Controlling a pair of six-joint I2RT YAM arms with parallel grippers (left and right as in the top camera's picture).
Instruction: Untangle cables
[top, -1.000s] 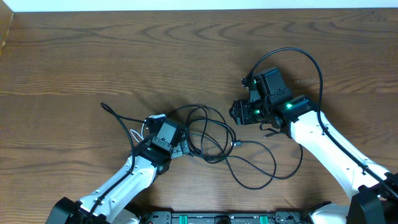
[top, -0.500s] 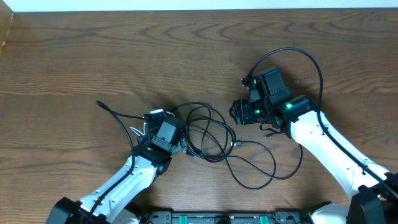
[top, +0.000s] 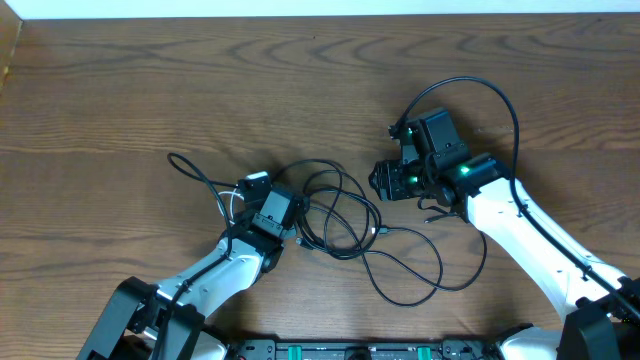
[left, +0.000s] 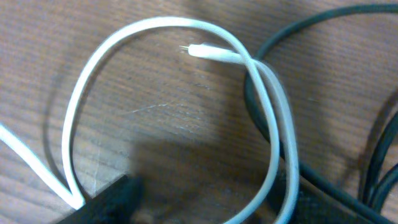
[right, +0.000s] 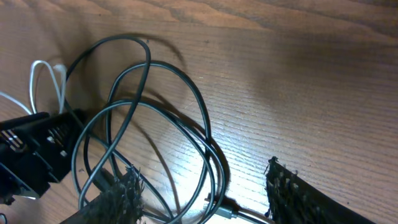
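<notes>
The cables lie knotted mid-table: black cables (top: 335, 215) in overlapping loops, one black strand looping front right (top: 430, 270). A short white cable (top: 232, 205) curls by my left gripper (top: 268, 212). In the left wrist view the white cable (left: 81, 112) forms a loop whose tip (left: 199, 50) crosses a black cable (left: 261, 118). My left gripper (left: 205, 208) is low over that loop, fingers apart, one white strand in the gap. My right gripper (right: 205, 199) hovers open over the black loops (right: 186, 93), holding nothing.
Brown wooden table (top: 200, 80) all around. The right arm's own thick black wire (top: 500, 100) arcs above its wrist. A silver plug (right: 227, 211) lies under the right gripper. The left gripper's body (right: 37, 149) shows at the right wrist view's left edge.
My left gripper has shifted slightly forward and its fingers have narrowed. The left arm's own black wire has curled and moved a little up. The right arm is still.
</notes>
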